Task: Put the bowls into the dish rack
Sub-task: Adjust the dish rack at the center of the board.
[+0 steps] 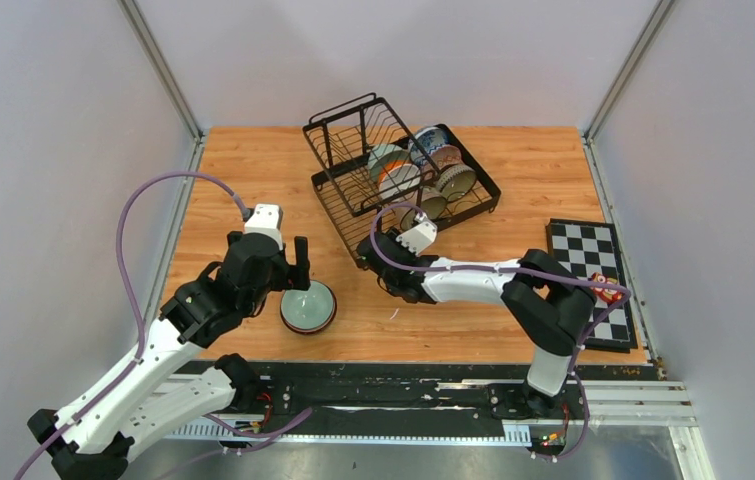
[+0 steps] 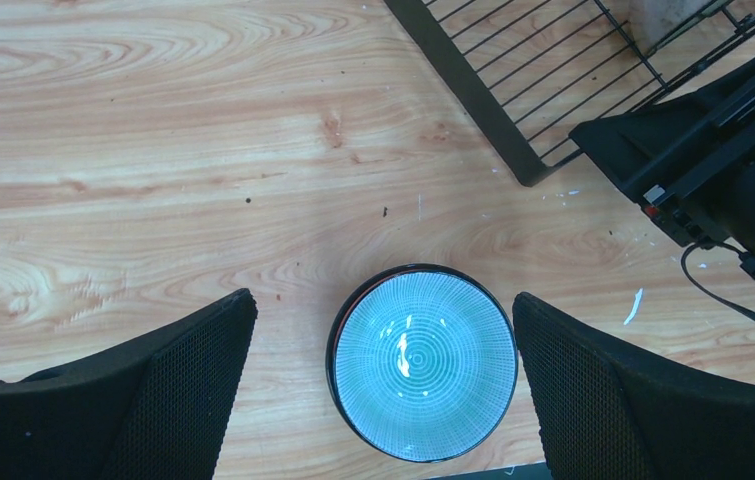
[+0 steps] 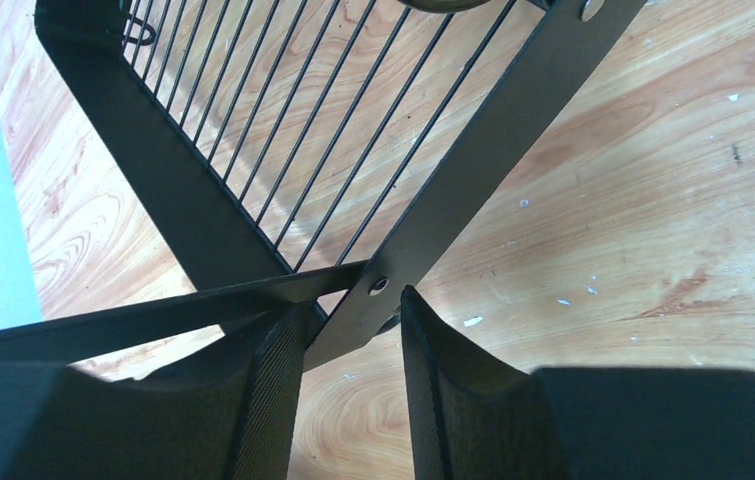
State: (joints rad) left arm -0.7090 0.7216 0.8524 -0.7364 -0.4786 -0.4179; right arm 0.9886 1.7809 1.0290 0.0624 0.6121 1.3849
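A pale celadon bowl (image 1: 308, 306) with a dark rim stands upright on the wooden table, also in the left wrist view as the bowl (image 2: 421, 362). My left gripper (image 2: 383, 390) hovers over it, open wide, one finger on each side and neither touching. The black wire dish rack (image 1: 348, 165) stands at the back centre with several bowls (image 1: 423, 170) on edge in its slots. My right gripper (image 3: 353, 385) is at the dish rack's near corner (image 3: 383, 290). Its jaws stand narrowed astride the metal corner strip, the left pad (image 3: 273, 390) against it, a gap still showing.
A black-and-white checkered board (image 1: 593, 275) lies at the table's right edge with a small red thing on it. Grey walls close in the table on three sides. The right arm's wrist (image 2: 723, 170) lies just right of the bowl.
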